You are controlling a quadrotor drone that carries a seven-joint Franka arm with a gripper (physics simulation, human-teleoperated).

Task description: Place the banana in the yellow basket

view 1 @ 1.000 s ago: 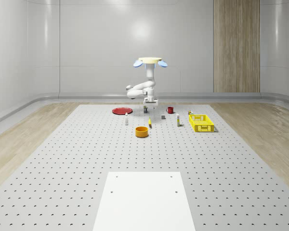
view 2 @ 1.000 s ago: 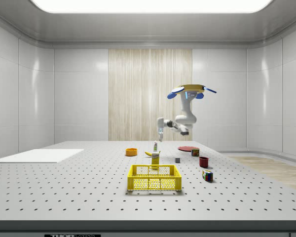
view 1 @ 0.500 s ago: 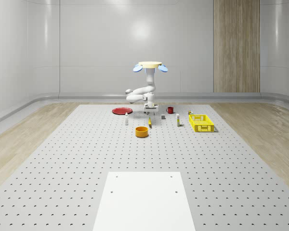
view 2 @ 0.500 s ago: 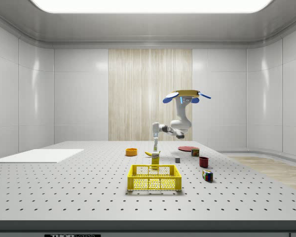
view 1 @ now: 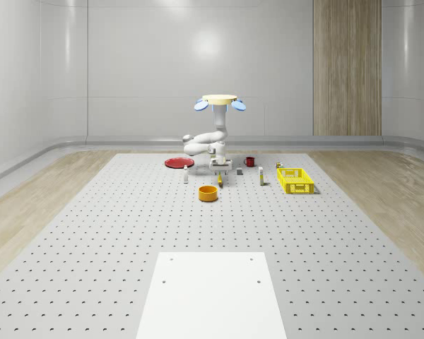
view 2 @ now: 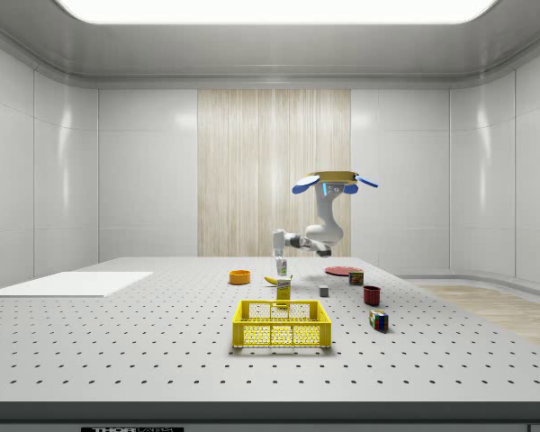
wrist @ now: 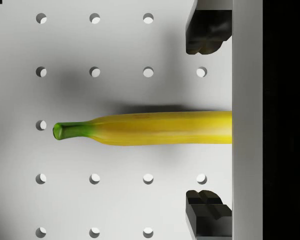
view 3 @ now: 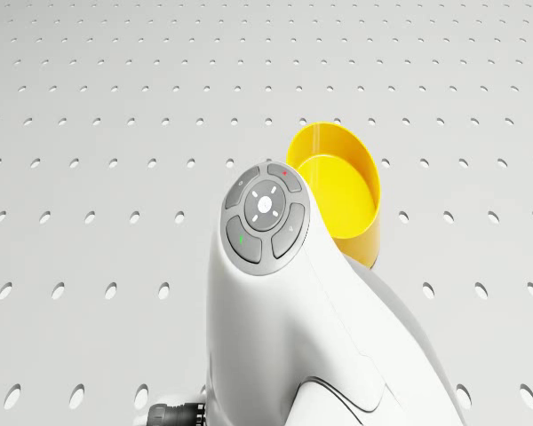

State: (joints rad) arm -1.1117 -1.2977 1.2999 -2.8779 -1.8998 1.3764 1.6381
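The banana [wrist: 150, 128] lies flat on the perforated table, green stem outward. My gripper [wrist: 208, 122] is open and straddles it: one dark fingertip [wrist: 206, 35] on each side, both apart from the fruit. In the whole-scene view the gripper [view 1: 220, 169] hangs just above the banana [view 1: 220, 181], and the drone [view 1: 220, 101] hovers over that spot. The yellow basket [view 1: 295, 181] stands to the whole-scene view's right of it. The side view has the gripper [view 2: 280, 266] low over the banana [view 2: 271, 281], behind the basket [view 2: 282, 324].
An orange bowl [view 1: 208, 193] sits just in front of the banana, also under the arm in the drone view [view 3: 338, 186]. A red plate [view 1: 178, 163], a red mug [view 1: 249, 161], small bottles [view 1: 261, 179] and a carton [view 2: 283, 288] stand around.
The drone has sunk lower and the arm has brought the gripper down from well above the table to just over the banana.
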